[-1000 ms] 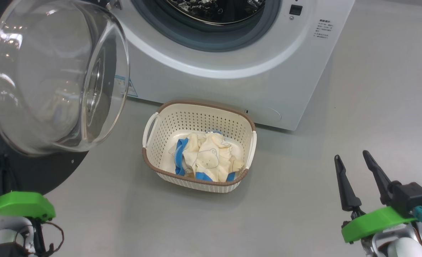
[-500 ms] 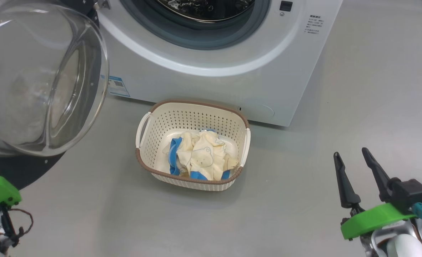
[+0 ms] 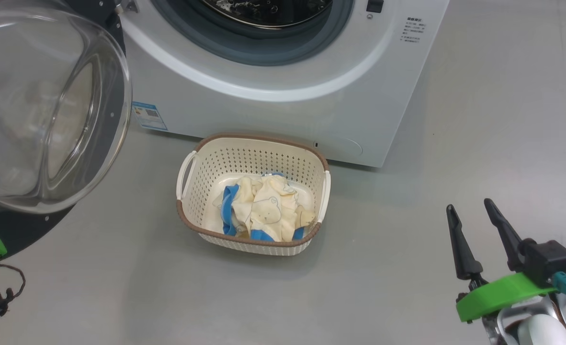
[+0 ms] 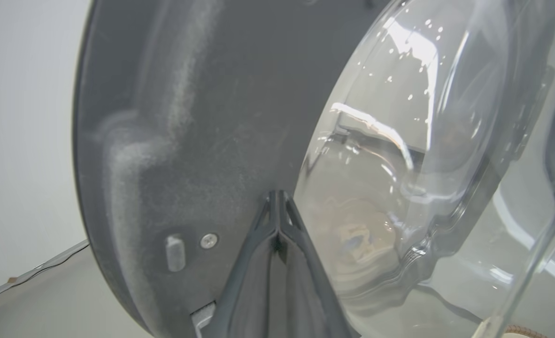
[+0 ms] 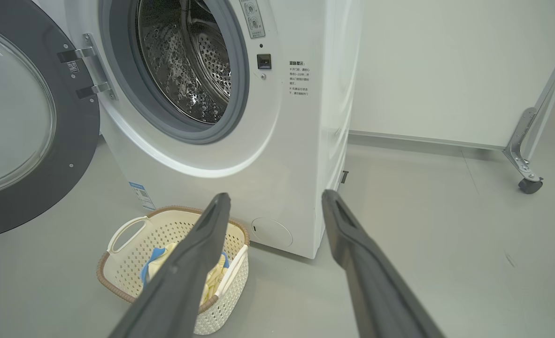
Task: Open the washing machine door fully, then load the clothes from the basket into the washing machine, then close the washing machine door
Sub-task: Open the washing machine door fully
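clothes (image 3: 264,213): soft, light; pinch a raised fold.
right gripper (image 3: 469,205): spread, empty; clothes at your 9 o'clock.
left gripper (image 4: 276,196): clenched.

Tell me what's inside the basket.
Inside the basket lie the clothes, a crumpled cream bundle with blue trim and a bear drawing. Bare bottom shows beside it; anything beneath the bundle is covered.

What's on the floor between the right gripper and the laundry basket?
Nothing. In the head view, the stretch between the right gripper and the basket is bare grey floor.
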Controlling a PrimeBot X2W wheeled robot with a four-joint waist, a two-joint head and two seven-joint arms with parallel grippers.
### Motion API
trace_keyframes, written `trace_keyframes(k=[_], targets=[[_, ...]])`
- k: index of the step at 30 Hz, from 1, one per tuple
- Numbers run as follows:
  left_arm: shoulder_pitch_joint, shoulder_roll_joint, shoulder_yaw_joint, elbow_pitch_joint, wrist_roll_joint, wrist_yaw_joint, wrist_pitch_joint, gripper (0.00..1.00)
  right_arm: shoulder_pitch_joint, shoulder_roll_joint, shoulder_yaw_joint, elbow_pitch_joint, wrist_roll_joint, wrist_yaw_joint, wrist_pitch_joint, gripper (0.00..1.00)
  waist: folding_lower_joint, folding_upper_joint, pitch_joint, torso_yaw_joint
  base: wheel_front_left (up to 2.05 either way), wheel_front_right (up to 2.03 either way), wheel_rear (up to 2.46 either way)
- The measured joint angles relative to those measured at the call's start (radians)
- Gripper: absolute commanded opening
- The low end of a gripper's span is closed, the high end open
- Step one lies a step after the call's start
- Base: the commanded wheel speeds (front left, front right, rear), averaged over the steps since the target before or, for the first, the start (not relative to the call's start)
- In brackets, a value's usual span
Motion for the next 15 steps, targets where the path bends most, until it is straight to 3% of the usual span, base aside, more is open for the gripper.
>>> trace_keyframes(k=[6,15], targets=[[0.019,-0.029,0.026,-0.052,0.010,0.000,-0.003,0.00,0.000,0.000,-0.004,0.003,0.000,0.000,-0.001,1.00,0.0000,0.0000,-0.006,0.001,0.00,0.00,0.00],[0.189,-0.078,0.049,-0.239,0.028,0.001,-0.003,0.00,0.001,0.000,-0.012,0.002,0.000,0.000,-0.004,1.00,-0.0001,0.0000,-0.036,-0.004,0.00,0.00,0.00]])
